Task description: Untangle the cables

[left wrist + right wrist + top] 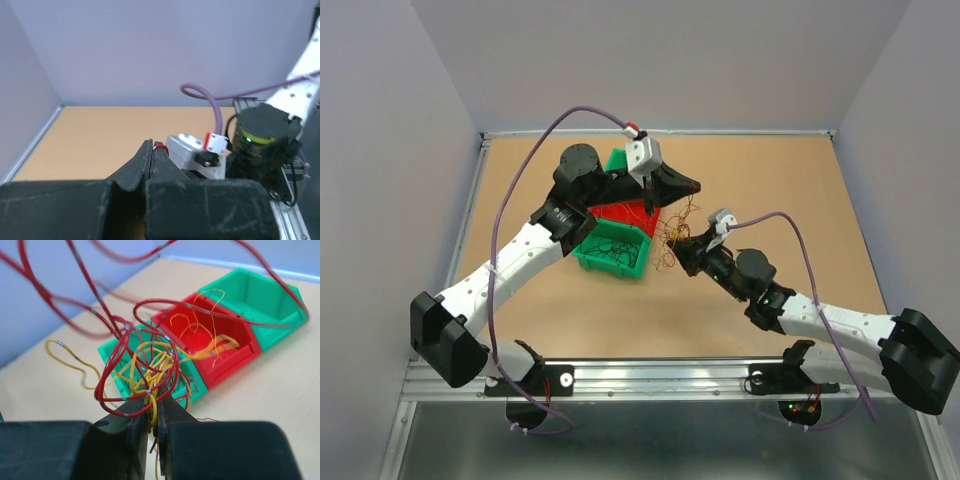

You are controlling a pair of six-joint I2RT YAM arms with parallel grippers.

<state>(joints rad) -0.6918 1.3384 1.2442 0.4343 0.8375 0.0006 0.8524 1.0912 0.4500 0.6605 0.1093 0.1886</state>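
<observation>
From above, you can see the tangle of cables point(672, 232) sitting just right of three little bins: a green bin point(613, 247) near you, a red bin point(628, 214) in the middle and another green one behind. Your left gripper point(649, 196) hangs just right of the bins. Your right gripper point(682, 246) is down at the tangle.

From the left wrist, you see the left fingers point(152, 159) squeezed tight together. A bit of red shows at the tips; it may be a red strand pinched there, but it is too small to be sure.

From the right wrist, your right fingers point(150, 415) are almost closed and pinch yellow strands at the bottom of the tangle. Red loops and yellow loops curl up all around them. Some yellow strands already lie in the red bin.

You look to be in the pulling-apart step. Next, I think you should move the two grippers away from each other slowly, so one strand slides free without snagging.
</observation>
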